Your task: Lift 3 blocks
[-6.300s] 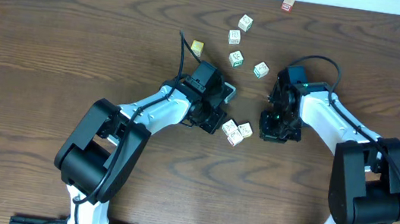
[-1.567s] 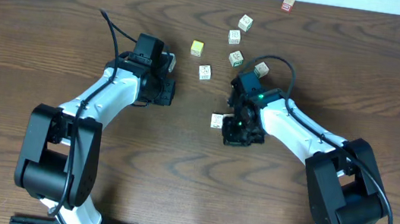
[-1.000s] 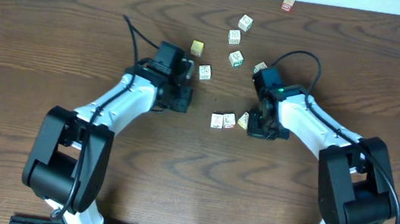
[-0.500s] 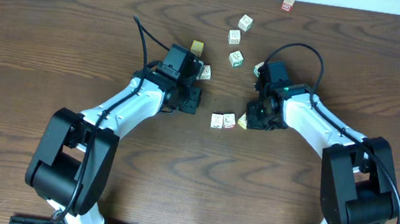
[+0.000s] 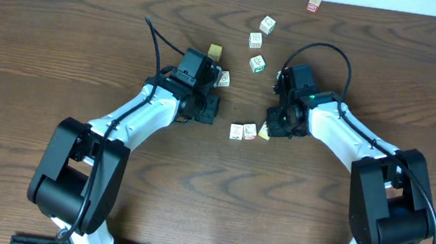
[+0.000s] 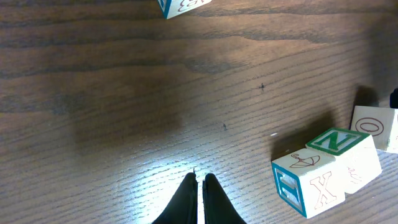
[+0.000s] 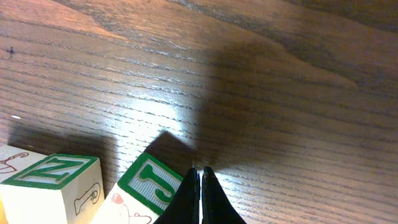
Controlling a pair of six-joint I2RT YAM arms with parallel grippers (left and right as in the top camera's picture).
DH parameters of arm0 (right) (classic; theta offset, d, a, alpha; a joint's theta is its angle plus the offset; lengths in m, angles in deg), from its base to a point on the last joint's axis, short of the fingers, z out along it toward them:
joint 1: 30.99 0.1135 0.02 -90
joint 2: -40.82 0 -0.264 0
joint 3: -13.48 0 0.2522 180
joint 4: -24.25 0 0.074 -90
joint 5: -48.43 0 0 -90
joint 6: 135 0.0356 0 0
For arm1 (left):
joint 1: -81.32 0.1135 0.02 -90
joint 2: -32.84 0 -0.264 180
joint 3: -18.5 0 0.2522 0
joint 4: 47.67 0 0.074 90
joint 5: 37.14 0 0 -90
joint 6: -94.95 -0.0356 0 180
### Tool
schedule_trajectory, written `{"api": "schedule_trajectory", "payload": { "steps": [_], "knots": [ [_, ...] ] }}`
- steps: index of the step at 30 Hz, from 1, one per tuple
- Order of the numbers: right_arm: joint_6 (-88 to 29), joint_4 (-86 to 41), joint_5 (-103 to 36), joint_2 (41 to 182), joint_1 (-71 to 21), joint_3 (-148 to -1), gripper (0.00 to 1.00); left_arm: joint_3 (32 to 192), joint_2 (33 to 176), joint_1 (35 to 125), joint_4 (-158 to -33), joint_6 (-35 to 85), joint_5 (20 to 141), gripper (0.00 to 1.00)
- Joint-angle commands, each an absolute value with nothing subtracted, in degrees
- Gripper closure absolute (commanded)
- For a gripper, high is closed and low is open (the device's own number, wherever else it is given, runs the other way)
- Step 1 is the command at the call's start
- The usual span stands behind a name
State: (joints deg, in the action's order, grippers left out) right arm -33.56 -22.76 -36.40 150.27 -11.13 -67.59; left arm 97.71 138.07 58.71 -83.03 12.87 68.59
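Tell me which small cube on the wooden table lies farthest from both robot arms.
The small reddish cube, alone at the far edge, beyond the whitish letter cubes, which all lie nearer the arms.

Three blocks point(image 5: 249, 132) shoved from a cluster into a row, now just left of right tool point(image 7: 200, 173). Left tool point(image 6: 199, 182) swung out, returned partway; row right of it.

Left claw point(image 6: 199, 182) and right claw point(image 7: 201, 173) both closed.
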Motion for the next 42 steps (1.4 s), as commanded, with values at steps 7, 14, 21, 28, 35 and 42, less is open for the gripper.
{"api": "schedule_trajectory", "payload": {
  "steps": [7, 14, 21, 28, 35, 42],
  "knots": [
    [-38.61, -21.74, -34.28, 150.66, -11.51, -67.54, 0.99, 97.19, 138.02, 58.84, -83.19, 13.40, 68.61, 0.93],
    [-40.44, -21.34, -32.03, 150.66, -11.51, -67.54, 0.99, 97.19, 138.07, 58.84, -83.19, 13.40, 68.61, 0.93],
    [-42.82, -21.15, -30.57, 150.66, -11.51, -67.54, 0.99, 97.19, 138.07, 58.84, -83.19, 13.40, 68.59, 0.93],
    [-43.98, -20.60, -30.06, 150.66, -11.51, -67.54, 0.99, 97.19, 138.07, 58.84, -83.19, 13.40, 68.59, 0.93],
    [-45.51, -20.34, -28.75, 150.66, -11.51, -67.54, 0.99, 97.19, 138.07, 58.84, -83.19, 13.38, 68.59, 0.93],
    [-45.58, -20.29, -28.34, 150.66, -11.51, -67.54, 0.99, 97.19, 138.07, 58.84, -83.17, 13.38, 68.54, 0.93]
  ]
}}
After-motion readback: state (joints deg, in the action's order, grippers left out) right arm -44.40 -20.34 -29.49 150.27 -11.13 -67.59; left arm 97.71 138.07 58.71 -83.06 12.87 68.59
